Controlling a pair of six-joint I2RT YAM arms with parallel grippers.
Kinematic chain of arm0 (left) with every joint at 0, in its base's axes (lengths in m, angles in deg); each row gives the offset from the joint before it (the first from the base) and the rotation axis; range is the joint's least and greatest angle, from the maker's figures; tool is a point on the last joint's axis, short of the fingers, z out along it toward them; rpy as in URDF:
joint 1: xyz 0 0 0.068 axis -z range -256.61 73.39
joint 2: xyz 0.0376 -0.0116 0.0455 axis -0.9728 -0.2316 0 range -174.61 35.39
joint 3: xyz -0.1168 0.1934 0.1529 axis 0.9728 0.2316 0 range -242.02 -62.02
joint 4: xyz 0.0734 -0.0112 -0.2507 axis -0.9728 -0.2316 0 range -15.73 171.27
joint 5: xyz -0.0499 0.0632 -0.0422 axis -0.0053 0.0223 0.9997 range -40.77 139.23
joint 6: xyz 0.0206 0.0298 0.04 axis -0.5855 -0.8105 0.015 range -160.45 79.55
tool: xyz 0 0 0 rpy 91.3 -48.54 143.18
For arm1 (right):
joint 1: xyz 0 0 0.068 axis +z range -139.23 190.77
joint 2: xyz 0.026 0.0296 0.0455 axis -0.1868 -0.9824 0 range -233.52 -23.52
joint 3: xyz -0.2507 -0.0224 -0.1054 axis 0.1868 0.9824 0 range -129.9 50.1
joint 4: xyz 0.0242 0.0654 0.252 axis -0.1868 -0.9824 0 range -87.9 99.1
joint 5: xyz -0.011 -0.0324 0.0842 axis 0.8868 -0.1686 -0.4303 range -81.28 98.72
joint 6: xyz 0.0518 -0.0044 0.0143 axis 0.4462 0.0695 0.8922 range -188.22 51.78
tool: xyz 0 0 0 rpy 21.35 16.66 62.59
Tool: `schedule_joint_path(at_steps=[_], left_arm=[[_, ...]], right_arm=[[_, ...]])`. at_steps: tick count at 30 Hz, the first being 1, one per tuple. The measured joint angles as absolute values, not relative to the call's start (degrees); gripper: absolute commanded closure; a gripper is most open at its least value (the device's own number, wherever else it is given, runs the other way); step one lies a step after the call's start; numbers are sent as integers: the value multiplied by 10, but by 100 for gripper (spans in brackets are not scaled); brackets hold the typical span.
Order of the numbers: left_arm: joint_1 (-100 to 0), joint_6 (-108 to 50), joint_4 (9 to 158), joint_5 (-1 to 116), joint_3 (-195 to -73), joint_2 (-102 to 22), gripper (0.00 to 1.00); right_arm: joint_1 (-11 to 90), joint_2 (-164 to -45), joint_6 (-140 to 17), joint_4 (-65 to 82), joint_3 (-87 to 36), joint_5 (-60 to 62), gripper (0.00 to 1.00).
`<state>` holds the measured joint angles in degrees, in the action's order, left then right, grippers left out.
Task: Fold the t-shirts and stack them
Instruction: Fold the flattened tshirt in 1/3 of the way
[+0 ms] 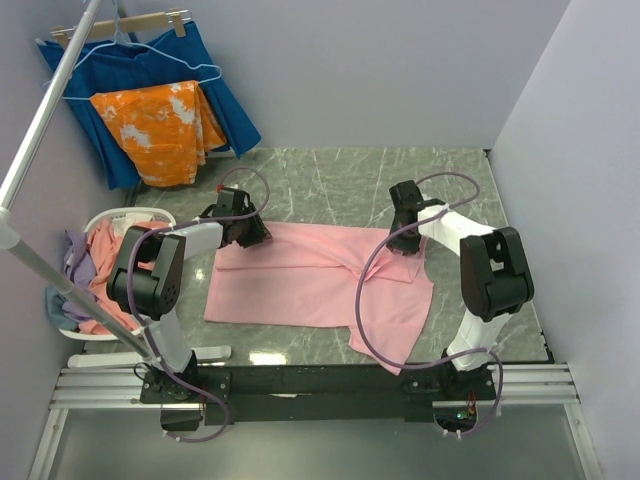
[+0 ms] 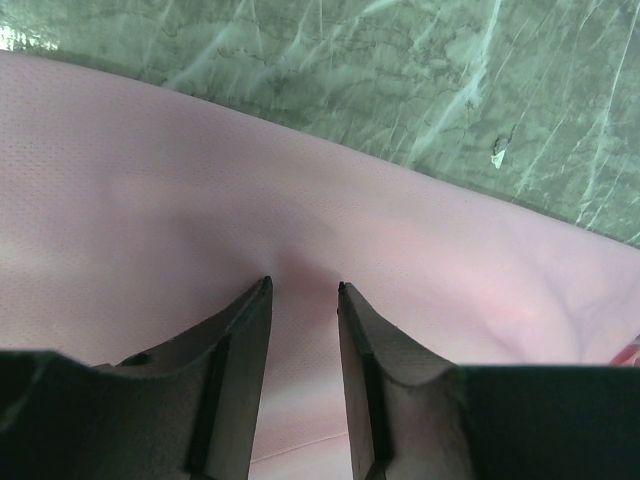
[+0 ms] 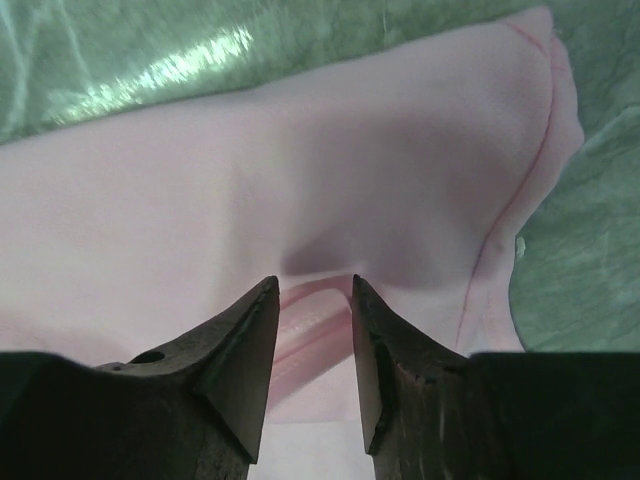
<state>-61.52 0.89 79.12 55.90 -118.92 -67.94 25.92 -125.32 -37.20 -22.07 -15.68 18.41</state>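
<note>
**Green marble table, pink tee spread out, both arms down on its far edge**

Marble-look tabletop (image 1: 330,175) in a plain white-walled booth, that's what I'm looking at from my end. Closest to the top camera is the black mounting rail (image 1: 300,385) with both arm bases on it. Just past that lies the light pink t-shirt (image 1: 290,285), mostly flat across the middle of the table. One part of it trails back toward the base of the right arm.

Both arms reach over to the shirt's far edge. The left gripper (image 1: 245,230) sits at the far-left corner. On its wrist cam the tips (image 2: 303,288) are down in the fabric (image 2: 150,200) and stand apart, with smooth cloth between them.

The right gripper (image 1: 405,235) is at the far-right end. On its cam the tips (image 3: 315,282) press on the shirt (image 3: 200,200) near a stitched hem, with cloth humped up in the gap. Honestly can't tell whether it's actually biting.

Off to the left there's a white basket (image 1: 125,215) holding a lilac t-shirt (image 1: 78,255) and a salmon-pink t-shirt (image 1: 105,275).

Way at the back left, an orange blotchy cloth (image 1: 160,130) hangs over a dark blue pleated cloth (image 1: 225,100).
</note>
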Motion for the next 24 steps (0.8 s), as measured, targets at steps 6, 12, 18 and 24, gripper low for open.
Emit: schedule_joint_path(at_steps=[6, 12, 18, 24], left_arm=[[-615, 9, 791, 559, -1189, -679, 60], [-615, 9, 791, 559, -1189, -679, 60], [-615, 9, 791, 561, -1189, -679, 61], [-615, 9, 792, 561, -1189, -680, 61]], right_arm=[[259, -1244, -373, -220, -125, 176, 100], [262, -1194, -372, -224, -101, 178, 100], [270, -1124, -372, -233, -83, 178, 100], [302, -1056, -356, -249, -22, 170, 100]])
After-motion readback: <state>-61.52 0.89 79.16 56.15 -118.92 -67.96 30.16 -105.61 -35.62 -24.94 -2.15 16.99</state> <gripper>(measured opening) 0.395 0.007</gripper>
